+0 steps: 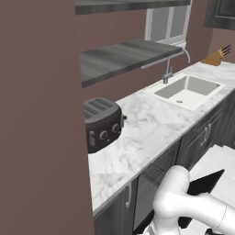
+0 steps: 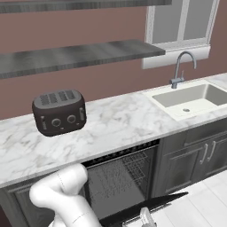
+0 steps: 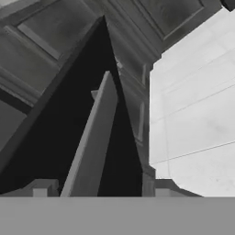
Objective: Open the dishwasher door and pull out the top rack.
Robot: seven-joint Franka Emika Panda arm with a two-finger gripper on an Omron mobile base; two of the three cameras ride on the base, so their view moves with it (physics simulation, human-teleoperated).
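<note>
At the bottom of my hand view my claw (image 3: pixel 98 188) straddles the long silver bar handle (image 3: pixel 92 147): one grey tip rises at lower left, the other at lower right, the bar running up between them, so the fingers stand apart around it; I cannot tell whether the pads touch the metal. I hold it this way because the bar is the only purchase on the flat black dishwasher door (image 3: pixel 59 133), which spreads as a dark wedge from the bottom edge toward the top centre of that frame. In the right base view the door (image 2: pixel 146 205) lies swung well down, a black slab slanting along the bottom centre, with my white arm rising at lower left; in the left base view its corner (image 1: pixel 206 182) pokes out at lower right behind my elbow. It hangs low because it hinges at the bottom, and I judge the opening step nearly done. Beyond it, in the centre-bottom of the right base view, the open cavity shows the thin grey wire top rack (image 2: pixel 122 170), seated inside under the counter edge and not yet drawn out; reaching it will need the door released first. Farther back on the white marble counter (image 2: pixel 115 124), the black slotted toaster (image 2: pixel 59 112) sits at left and the pale sink (image 2: pixel 190 101) at right, clear of my work.
</note>
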